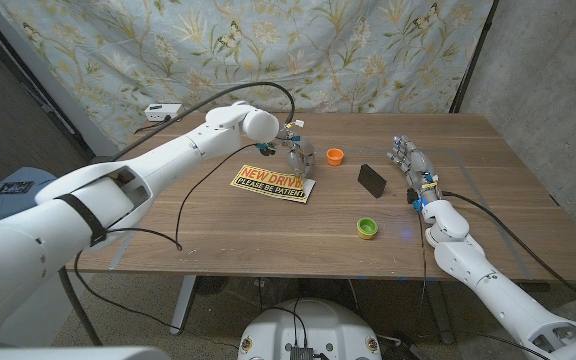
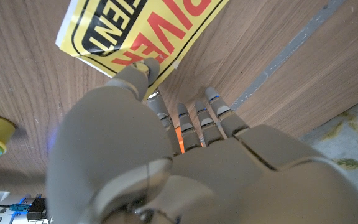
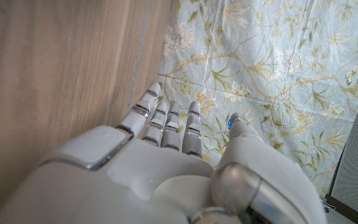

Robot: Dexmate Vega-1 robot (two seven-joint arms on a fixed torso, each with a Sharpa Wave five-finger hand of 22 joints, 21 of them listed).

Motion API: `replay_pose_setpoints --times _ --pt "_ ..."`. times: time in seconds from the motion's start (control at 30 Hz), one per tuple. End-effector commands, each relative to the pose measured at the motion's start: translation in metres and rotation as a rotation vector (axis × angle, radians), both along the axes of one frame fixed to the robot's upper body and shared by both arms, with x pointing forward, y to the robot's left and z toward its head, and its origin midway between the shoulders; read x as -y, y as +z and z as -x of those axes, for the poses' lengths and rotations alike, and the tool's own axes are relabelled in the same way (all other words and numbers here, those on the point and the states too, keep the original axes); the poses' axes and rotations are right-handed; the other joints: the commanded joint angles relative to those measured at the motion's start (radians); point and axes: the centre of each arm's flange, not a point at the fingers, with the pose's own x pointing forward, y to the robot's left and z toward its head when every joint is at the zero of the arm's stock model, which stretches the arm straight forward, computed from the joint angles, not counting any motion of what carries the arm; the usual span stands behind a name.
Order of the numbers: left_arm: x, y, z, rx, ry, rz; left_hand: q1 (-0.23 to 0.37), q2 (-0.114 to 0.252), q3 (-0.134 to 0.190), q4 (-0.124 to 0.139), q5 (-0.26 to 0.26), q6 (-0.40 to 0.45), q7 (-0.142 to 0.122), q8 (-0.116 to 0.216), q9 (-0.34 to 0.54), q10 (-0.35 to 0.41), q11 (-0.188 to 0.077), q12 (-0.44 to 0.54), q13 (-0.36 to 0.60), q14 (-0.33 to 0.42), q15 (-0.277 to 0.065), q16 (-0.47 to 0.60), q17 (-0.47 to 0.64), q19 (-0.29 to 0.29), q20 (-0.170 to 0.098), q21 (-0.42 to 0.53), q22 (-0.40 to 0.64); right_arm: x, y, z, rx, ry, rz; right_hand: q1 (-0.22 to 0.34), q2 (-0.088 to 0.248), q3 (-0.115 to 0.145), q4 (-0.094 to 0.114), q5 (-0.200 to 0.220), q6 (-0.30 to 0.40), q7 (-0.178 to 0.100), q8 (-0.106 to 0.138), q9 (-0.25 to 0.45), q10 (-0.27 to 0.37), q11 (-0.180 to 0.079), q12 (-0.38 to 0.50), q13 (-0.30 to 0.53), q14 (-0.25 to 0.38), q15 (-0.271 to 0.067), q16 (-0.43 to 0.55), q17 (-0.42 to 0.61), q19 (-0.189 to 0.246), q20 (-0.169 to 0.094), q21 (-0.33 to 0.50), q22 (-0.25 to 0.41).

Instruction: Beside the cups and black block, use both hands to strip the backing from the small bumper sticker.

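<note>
Sticker (image 1: 273,182): yellow, lies flat on the counter (image 1: 218,235) at centre-left of the head view, its far right corner by the left hand.
Left hand (image 1: 298,153): over that corner; in its wrist view the thumb tip (image 2: 143,68) touches the sticker's edge while the last three fingers (image 2: 191,118) stretch straight and close together on bare wood. Probably feeling for an edge to lift; the corner is pinched between thumb and index finger.
Right hand (image 1: 411,165): at centre-right, well apart from the sticker, fingers (image 3: 166,121) extended and narrowly spread, holding nothing; seemingly waiting to take the backing.
Orange cup (image 1: 334,155): just right of the left hand.
Black block (image 1: 373,179): between the hands.
Green cup (image 1: 367,227): nearer the counter's front edge.
</note>
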Motion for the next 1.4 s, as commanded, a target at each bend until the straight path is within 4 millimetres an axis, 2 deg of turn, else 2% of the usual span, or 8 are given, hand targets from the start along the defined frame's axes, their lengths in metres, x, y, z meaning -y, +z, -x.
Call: replay_pose_setpoints --times 0.03,0.57,1.4 --pt "-0.002 -0.002 -0.001 0.008 -0.012 0.022 0.013 -0.001 -0.002 0.001 0.007 0.003 0.001 0.007 0.007 0.012 0.003 0.002 0.004 0.013 -0.002 0.003 0.002 0.007 -0.001 0.003 0.003 0.000 0.008 0.002 0.000 -0.006 0.015 -0.010 -0.001 0.005 -0.007 0.007 0.006 0.002 0.006 0.000 0.001 0.001 0.007 0.003 0.002 0.003 0.009 0.005 0.008 -0.002 0.008 0.004" --pt "-0.005 0.004 0.002 0.022 -0.032 0.068 0.018 0.001 -0.003 0.002 0.011 -0.004 -0.001 0.029 0.029 0.014 -0.002 -0.001 0.008 0.013 -0.001 -0.002 0.005 0.000 0.003 0.002 0.004 -0.003 0.017 0.003 0.000 -0.007 0.030 -0.014 -0.001 0.008 -0.010 0.007 0.005 0.000 0.006 0.000 -0.001 0.001 0.006 0.003 0.002 0.001 0.010 0.005 0.007 -0.005 0.007 0.004" --pt "-0.003 0.013 0.023 0.103 -0.102 0.217 0.022 0.002 -0.005 0.004 0.022 -0.014 -0.001 0.059 0.056 0.024 -0.007 -0.004 0.014 0.023 -0.007 -0.004 0.008 -0.004 0.002 0.003 0.005 -0.008 0.029 0.018 0.013 0.000 0.083 -0.020 0.000 0.015 -0.016 0.006 0.004 0.000 0.005 0.000 -0.002 0.000 0.006 0.003 0.001 0.002 0.011 0.006 0.005 -0.005 0.007 0.004"
